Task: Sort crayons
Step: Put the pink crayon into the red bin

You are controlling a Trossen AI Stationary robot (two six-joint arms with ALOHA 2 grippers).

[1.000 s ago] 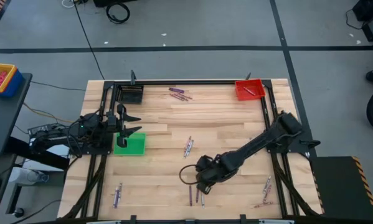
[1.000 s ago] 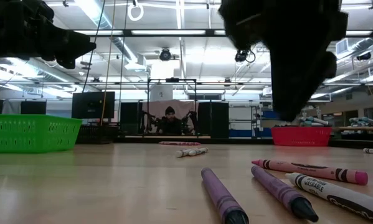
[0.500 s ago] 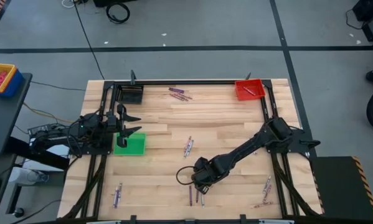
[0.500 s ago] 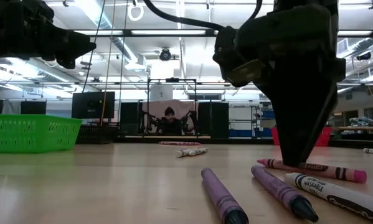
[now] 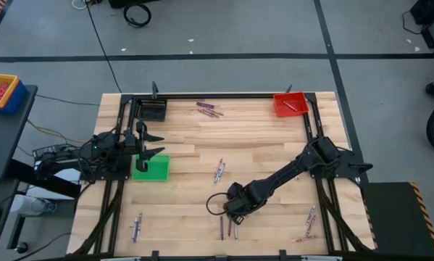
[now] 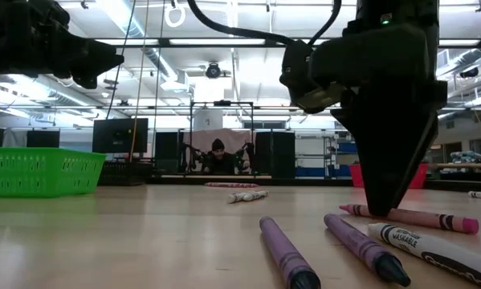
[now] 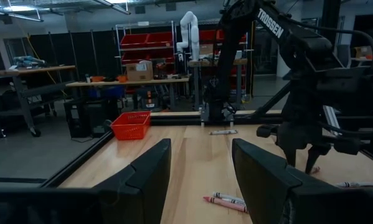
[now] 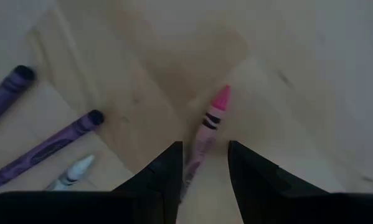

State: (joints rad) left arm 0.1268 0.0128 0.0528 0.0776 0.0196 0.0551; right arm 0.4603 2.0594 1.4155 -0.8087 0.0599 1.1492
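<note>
The right gripper (image 6: 385, 210) stands fingertips-down on the wooden table (image 5: 260, 141), jaws narrowly apart astride a pink wax crayon (image 8: 206, 127) lying flat, its tip pointing away from the wrist.

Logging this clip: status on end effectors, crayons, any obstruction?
Right end effector open, straddling pink crayon on table. Left end effector open, waiting above green bin. Purple crayons alongside, not blocking.
</note>
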